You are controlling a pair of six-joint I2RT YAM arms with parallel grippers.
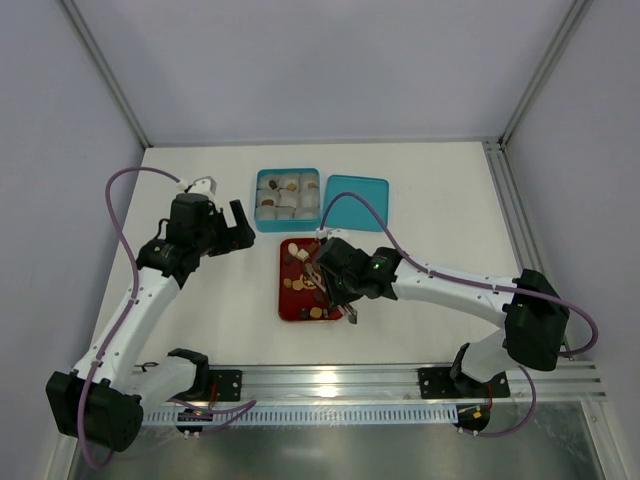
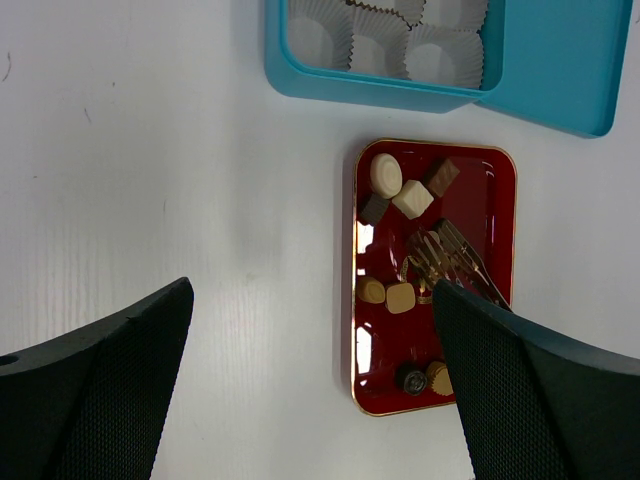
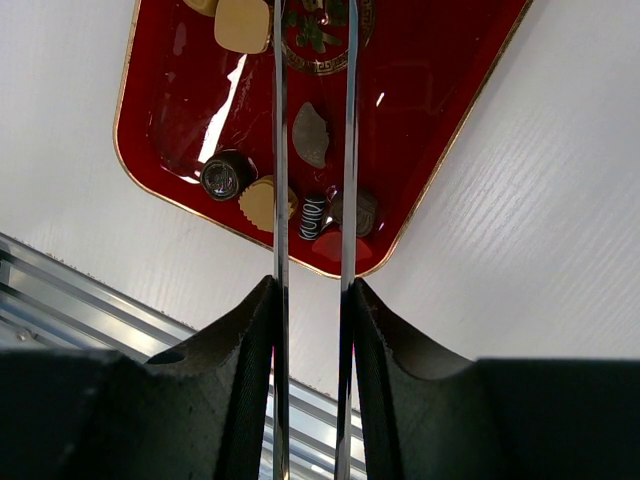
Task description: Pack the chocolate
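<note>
Chocolate (image 2: 412,199): lies mostly loose in a red tray (image 2: 356,300) with a gold rim, on the white counter (image 2: 150,150). Cream, tan and dark pieces at the far end, two tan ones by the left edge, a dark round one and a fluted tan one at the near end. Just beyond the tray, a teal box (image 2: 300,85) of white paper cups (image 2: 380,45), with its lid (image 2: 560,70) close beside on the right. In the top view, brown pieces in a few of the cups.

Right tool (image 3: 313,290): sits over the tray's near right corner, clamped on slim metal tweezers (image 3: 280,150), with prongs parallel and reaching toward the tray's middle, a grey-brown piece below between them. Tips cut off in the wrist view; cannot tell whether anything is pinched.

Left tool (image 2: 312,290): hangs above the counter left of the tray, fingers wide apart, holding nothing.
</note>
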